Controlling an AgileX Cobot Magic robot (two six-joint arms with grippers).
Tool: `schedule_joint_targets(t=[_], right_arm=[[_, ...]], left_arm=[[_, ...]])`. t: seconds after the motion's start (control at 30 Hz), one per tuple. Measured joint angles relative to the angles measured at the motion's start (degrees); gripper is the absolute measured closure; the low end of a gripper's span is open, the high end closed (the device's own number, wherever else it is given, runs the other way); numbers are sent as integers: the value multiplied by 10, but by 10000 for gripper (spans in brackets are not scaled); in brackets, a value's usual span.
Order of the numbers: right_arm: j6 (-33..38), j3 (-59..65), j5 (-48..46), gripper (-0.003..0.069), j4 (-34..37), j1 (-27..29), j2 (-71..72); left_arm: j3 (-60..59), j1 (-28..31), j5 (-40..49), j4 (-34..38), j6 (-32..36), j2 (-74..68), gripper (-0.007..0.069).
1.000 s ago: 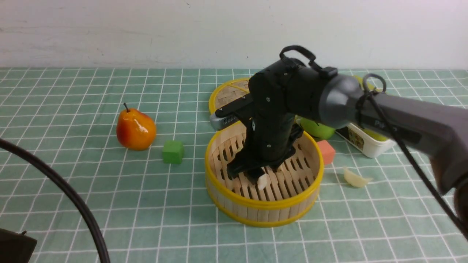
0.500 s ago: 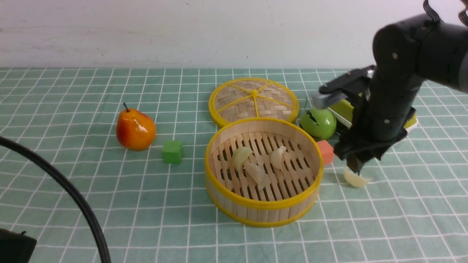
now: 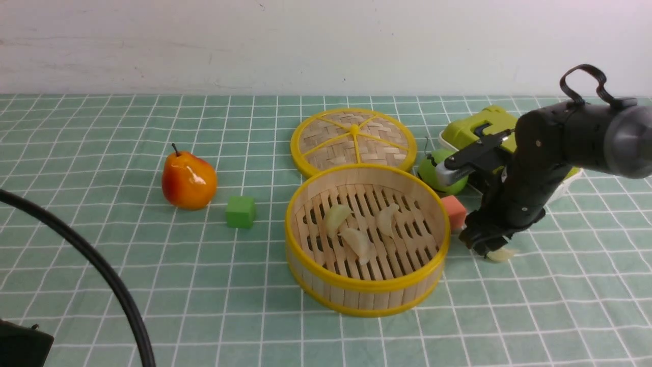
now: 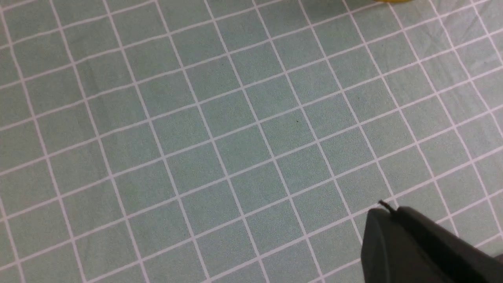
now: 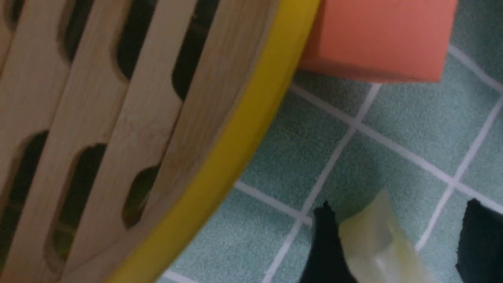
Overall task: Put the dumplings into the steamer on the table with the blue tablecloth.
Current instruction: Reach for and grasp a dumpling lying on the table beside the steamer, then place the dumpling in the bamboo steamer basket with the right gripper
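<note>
1. The right gripper point(image 3: 488, 248), black and two-fingered, is lowered to the pale teal-green tablecloth with a grid of thin white lines point(image 3: 153, 285). Its jaws stand apart, straddling one small, glossy, cream-coloured crescent dumpling point(image 3: 503, 255).
2. In the right wrist view this dumpling point(image 5: 377, 243) lies on the cloth between the two dark fingers point(image 5: 326, 243). One finger is against it, and the other is separated from it by a strip of visible cloth.
3. The round, shallow bamboo steamer with yellow rims point(image 3: 364, 284) stands just to the left of the right gripper. It is close to the gripper but not touching it.
4. Three more cream crescent dumplings point(image 3: 358, 240) rest on the steamer's slatted floor, well to the gripper's left.
5. A small orange cube point(image 3: 453, 211) sits just beyond the gripper, beside the steamer wall.
6. Farther beyond the gripper are a green apple point(image 3: 430, 171), a flat woven yellow-rimmed lid point(image 3: 353, 137) and a lime-green box point(image 3: 476, 127).
7. A green cube point(image 3: 241, 211) and an orange-red pear point(image 3: 189, 178) lie well apart from the gripper, on the steamer's far side.
8. Only one dark part of the left gripper point(image 4: 408, 243) shows, above bare cloth. Its jaws are together.
</note>
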State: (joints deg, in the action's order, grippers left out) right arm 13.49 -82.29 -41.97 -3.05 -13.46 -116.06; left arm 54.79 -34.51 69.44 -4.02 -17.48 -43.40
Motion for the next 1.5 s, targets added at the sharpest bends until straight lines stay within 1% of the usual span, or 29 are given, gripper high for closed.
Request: schedule_joint_targets(t=[0.1, 0.13, 0.17, 0.2, 0.23, 0.3, 0.4, 0.47, 0.6, 0.7, 0.73, 0.87, 1.0, 1.23, 1.27, 1.37, 1.5], right_arm=[[0, 0, -3, 291, 0, 0, -5], [0, 0, -7, 350, 1, 0, -5], [0, 0, -7, 350, 1, 0, -5], [0, 0, -7, 427, 3, 0, -4], [0, -1, -11, 452, 3, 0, 0], [0, -8, -27, 460, 8, 1, 11], [0, -24, -52, 461, 22, 1, 27], [0, -50, -84, 461, 45, -10, 57], [0, -87, -109, 461, 125, -59, 101], [6, -93, -95, 461, 172, -104, 101], [6, -93, -89, 461, 176, -115, 96], [6, -93, -47, 461, 178, -146, 59], [-11, -93, -24, 461, 178, -147, 23], [-30, -93, -33, 454, 175, -146, -5], [-34, -93, -36, 442, 172, -146, -6], [-60, -93, -47, 372, 133, -146, -2], [-82, -94, -77, 326, 88, -146, 27]], left_arm=[[0, 0, 0, 1, -10, 0, 618], [0, 0, 0, 1, -13, 0, 618], [0, 0, 0, 1, -14, 0, 617], [0, 0, 0, 1, -17, 0, 617], [0, 0, 0, 1, -18, 0, 615], [0, 0, 0, 1, -18, 0, 613], [0, 0, 0, 1, -19, 0, 610], [0, 0, 0, 1, -19, 0, 608], [0, 0, 0, 1, -19, 0, 608], [0, 0, -2, -1, -19, 0, 607], [0, 0, -2, -2, -19, 0, 607], [0, 0, -3, -8, -19, 0, 604], [0, 0, -2, -13, -19, 0, 602], [0, 0, 2, -17, -19, 0, 601], [0, 0, 2, -18, -19, 0, 600], [0, 0, 2, -19, -19, 0, 596], [0, 0, 2, -19, -19, 9, 592]])
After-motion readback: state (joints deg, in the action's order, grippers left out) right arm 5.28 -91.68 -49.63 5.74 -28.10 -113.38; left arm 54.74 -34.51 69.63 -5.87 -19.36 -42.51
